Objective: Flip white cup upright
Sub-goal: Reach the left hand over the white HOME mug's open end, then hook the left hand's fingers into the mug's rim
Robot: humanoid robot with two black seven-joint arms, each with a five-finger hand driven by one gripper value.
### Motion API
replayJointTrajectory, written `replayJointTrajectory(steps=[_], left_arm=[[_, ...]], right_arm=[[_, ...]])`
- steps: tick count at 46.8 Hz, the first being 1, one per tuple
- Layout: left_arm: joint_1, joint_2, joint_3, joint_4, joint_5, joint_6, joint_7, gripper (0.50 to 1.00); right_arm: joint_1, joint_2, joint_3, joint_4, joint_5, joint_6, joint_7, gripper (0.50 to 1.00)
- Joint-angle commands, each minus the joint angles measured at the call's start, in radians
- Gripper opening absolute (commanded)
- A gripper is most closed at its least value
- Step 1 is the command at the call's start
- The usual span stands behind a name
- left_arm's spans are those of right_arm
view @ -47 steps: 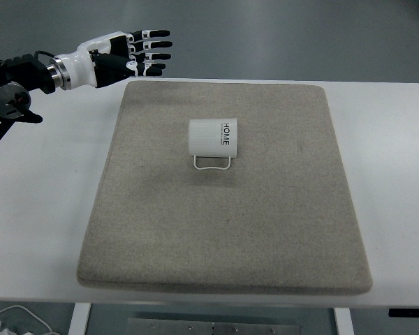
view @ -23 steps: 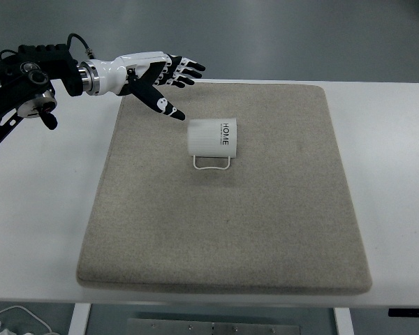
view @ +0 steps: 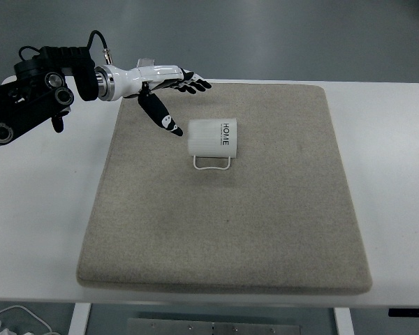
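A white cup point(view: 213, 137) printed "HOME" lies on its side near the middle of the beige mat point(view: 223, 230), its wire handle flat on the mat toward me. My left hand point(view: 176, 99) reaches in from the upper left, open, fingers spread along the mat's far edge. Its thumb point(view: 160, 116) points down toward the cup's left end, close to it but not visibly touching. The right arm is out of view.
The mat lies on a white table point(view: 42, 209). A white cable point(view: 14, 317) shows at the bottom left corner, below the table's front edge.
My left arm has swung right and toward me from beyond the mat's far left corner. The hand has rolled over so the thumb drops beside the cup. The cup has not moved.
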Motion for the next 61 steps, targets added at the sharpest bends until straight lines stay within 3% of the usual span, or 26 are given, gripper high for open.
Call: replayJointTrajectory(steps=[1, 6, 19, 61], left_arm=[[-0.004, -0.003, 0.002, 0.000, 0.054, 0.000, 0.000, 0.988], [-0.003, -0.043, 0.002, 0.000, 0.114, 0.014, 0.000, 0.988], [-0.032, -0.143, 0.095, 0.010, 0.185, 0.164, 0.013, 0.992], [-0.027, -0.238, 0.151, 0.089, 0.214, 0.197, 0.077, 0.990]], right_arm=[[0.000, 0.000, 0.000, 0.000, 0.000, 0.000, 0.000, 0.930], [0.000, 0.000, 0.000, 0.000, 0.000, 0.000, 0.000, 0.930], [0.000, 0.000, 0.000, 0.000, 0.000, 0.000, 0.000, 0.930], [0.000, 0.000, 0.000, 0.000, 0.000, 0.000, 0.000, 0.930]])
